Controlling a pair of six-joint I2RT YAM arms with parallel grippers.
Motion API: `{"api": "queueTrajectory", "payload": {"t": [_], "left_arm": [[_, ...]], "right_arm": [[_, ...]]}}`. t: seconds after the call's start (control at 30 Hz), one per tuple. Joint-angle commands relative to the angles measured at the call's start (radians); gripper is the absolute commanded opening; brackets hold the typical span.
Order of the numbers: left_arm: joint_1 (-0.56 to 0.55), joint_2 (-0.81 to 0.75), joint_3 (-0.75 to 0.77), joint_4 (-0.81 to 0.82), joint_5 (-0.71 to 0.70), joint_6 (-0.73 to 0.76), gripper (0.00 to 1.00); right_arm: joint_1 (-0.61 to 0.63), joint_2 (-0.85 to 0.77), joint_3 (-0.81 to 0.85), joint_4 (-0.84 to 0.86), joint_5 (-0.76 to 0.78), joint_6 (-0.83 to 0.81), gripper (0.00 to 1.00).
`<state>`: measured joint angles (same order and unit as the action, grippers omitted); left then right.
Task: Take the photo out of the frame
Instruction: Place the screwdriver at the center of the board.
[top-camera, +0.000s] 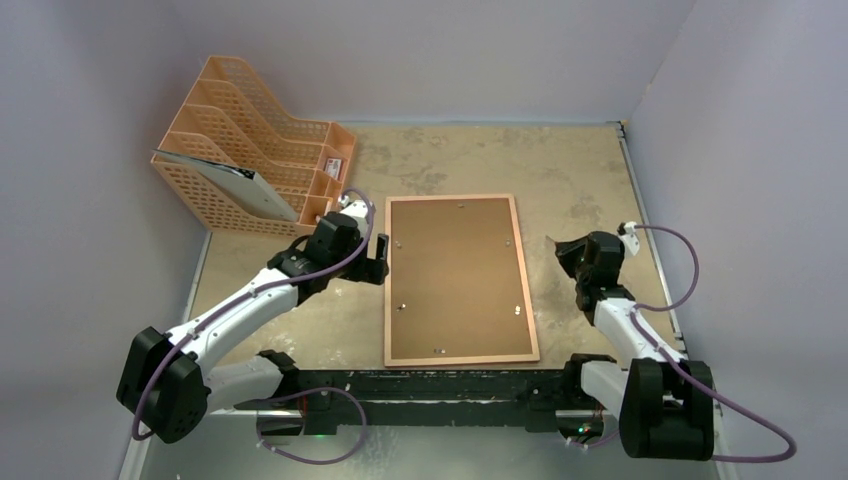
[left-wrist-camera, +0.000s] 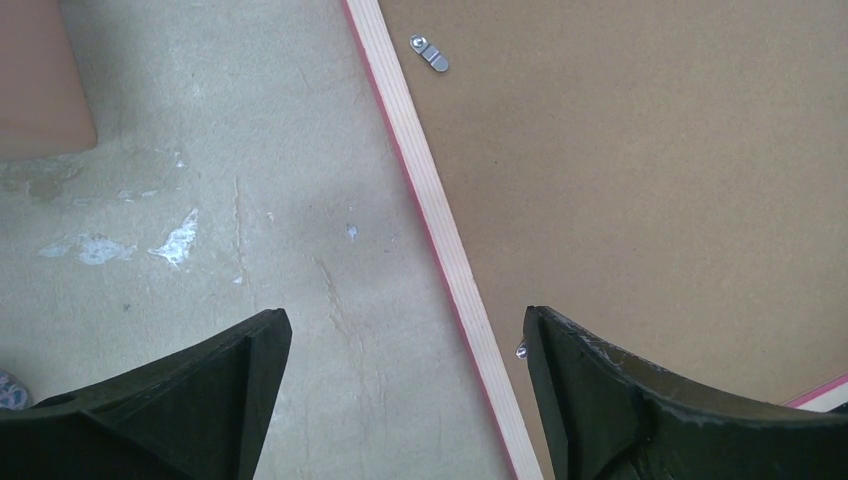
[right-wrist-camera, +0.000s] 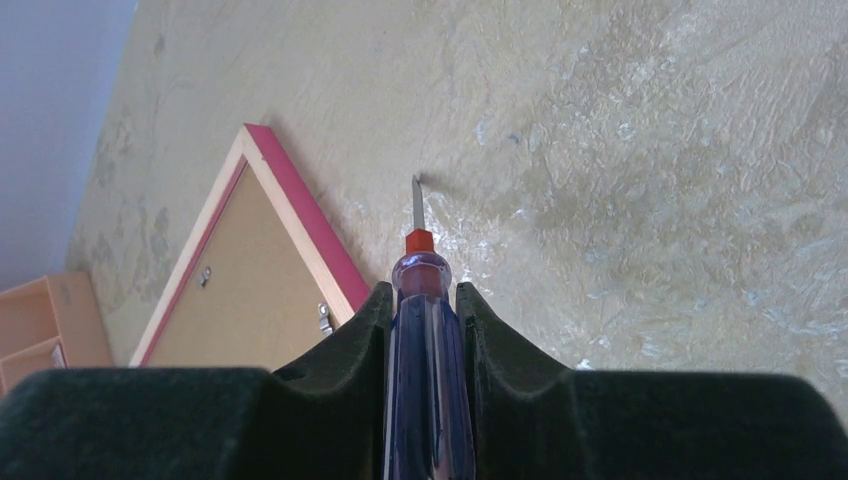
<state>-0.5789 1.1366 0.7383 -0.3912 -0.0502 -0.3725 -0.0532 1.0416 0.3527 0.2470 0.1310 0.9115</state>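
Observation:
The frame (top-camera: 460, 361) lies face down in the middle of the table, its brown backing board (top-camera: 455, 280) up with small metal clips (left-wrist-camera: 430, 52) round it. The photo is hidden under the board. My left gripper (top-camera: 377, 258) is open at the frame's left edge. In the left wrist view (left-wrist-camera: 402, 315) its jaws straddle the pale wooden rim (left-wrist-camera: 440, 230), one finger over the table and one over the board. My right gripper (top-camera: 566, 256) is right of the frame and shut on a blue-handled screwdriver (right-wrist-camera: 425, 350), whose tip points at the bare table beside the frame's corner (right-wrist-camera: 300, 200).
An orange mesh file rack (top-camera: 250, 150) holding a grey-white folder (top-camera: 245, 185) stands at the back left, close behind my left arm. Walls close in the table on the left, back and right. A black rail (top-camera: 430, 385) runs along the near edge.

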Motion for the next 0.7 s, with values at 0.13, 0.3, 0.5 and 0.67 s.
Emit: {"api": "queueTrajectory", "payload": {"t": [0.13,0.3,0.5,0.67], "left_arm": [[0.0,0.019,0.022,-0.005,-0.03,0.023,0.9],[-0.001,0.026,0.024,-0.008,-0.03,0.024,0.9],[0.0,0.031,0.025,-0.017,-0.051,0.02,0.9],[0.0,0.041,0.032,-0.023,-0.056,0.021,0.9]], "right_arm": [[-0.002,0.006,0.07,-0.136,0.044,-0.21,0.05],[0.002,0.102,0.112,-0.16,-0.095,-0.263,0.08],[0.009,0.121,0.141,-0.181,-0.062,-0.264,0.09],[0.01,0.175,0.156,-0.158,-0.076,-0.3,0.09]]}}
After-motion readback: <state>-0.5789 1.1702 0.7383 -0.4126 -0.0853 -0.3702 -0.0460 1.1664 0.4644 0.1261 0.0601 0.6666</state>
